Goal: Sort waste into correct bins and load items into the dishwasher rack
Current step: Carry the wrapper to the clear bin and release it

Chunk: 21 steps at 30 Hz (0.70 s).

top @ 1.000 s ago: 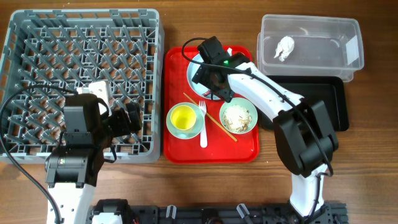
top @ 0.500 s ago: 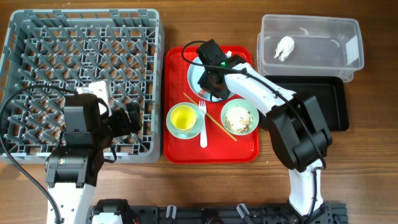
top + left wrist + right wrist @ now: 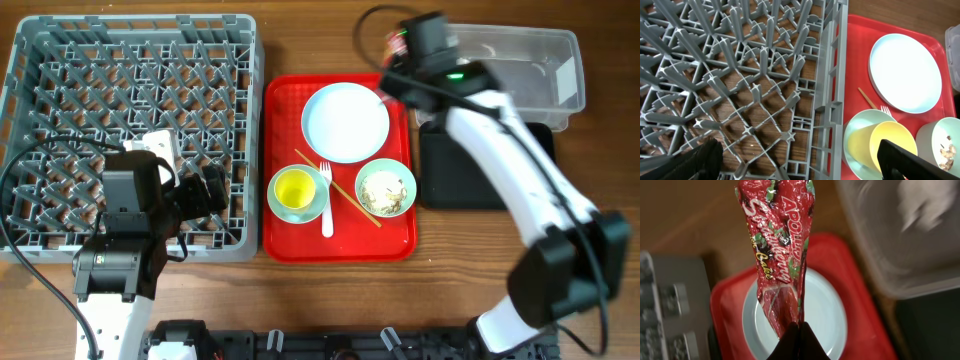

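My right gripper [image 3: 799, 330] is shut on the lower end of the red snack wrapper [image 3: 780, 245], which hangs in the air above the pale blue plate [image 3: 827, 315]. In the overhead view that gripper [image 3: 400, 48] is high at the back, beside the clear tub [image 3: 530, 65]. The plate [image 3: 345, 122] lies bare on the red tray [image 3: 285, 240]. A blurred white shape in the tub looks like the tissue [image 3: 921, 205]. The left gripper [image 3: 800, 169] is open, high over the rack's [image 3: 130, 90] right side, with nothing between its fingers.
A yellow cup [image 3: 295, 188] sits in a light blue bowl [image 3: 278, 205]. A mint-green bowl [image 3: 385, 188] holds food scraps. A white fork [image 3: 326, 205] and a thin stick [image 3: 345, 195] lie between them. The black tray [image 3: 470, 170] sits in front of the tub.
The right gripper shut on the wrapper on the plate, then rose and swung back and right toward the tub with it. The plate is bare now. The left arm has not moved.
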Each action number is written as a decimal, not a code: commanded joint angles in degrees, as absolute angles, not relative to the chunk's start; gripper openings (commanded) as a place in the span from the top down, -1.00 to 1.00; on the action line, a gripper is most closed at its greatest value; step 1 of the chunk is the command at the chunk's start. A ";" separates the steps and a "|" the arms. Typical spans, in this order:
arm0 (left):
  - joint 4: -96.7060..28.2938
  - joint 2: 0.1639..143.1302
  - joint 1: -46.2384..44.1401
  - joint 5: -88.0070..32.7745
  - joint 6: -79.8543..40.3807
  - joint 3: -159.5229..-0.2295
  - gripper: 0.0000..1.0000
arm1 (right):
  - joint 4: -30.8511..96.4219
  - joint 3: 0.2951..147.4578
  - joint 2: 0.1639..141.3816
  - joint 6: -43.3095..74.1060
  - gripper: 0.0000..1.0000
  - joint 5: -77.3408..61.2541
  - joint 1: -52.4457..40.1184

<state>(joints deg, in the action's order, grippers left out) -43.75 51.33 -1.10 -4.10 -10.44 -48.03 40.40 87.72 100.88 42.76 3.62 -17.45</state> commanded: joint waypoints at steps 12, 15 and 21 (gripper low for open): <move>-43.79 51.03 -0.78 -3.55 -10.96 -49.15 -1.00 | 45.32 87.85 95.13 30.02 -0.50 -1.61 -0.54; -43.44 51.03 -0.78 -3.53 -10.94 -49.15 -1.00 | 53.89 87.83 91.42 23.75 -0.55 -10.50 -0.58; -43.40 51.03 -0.78 -3.53 -10.96 -49.15 -1.00 | 67.11 87.26 86.85 20.78 -0.58 -12.36 -5.02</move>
<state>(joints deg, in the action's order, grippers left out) -43.57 51.31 -1.10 -4.10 -10.44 -48.07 63.68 87.46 89.25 24.10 -9.02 -1.83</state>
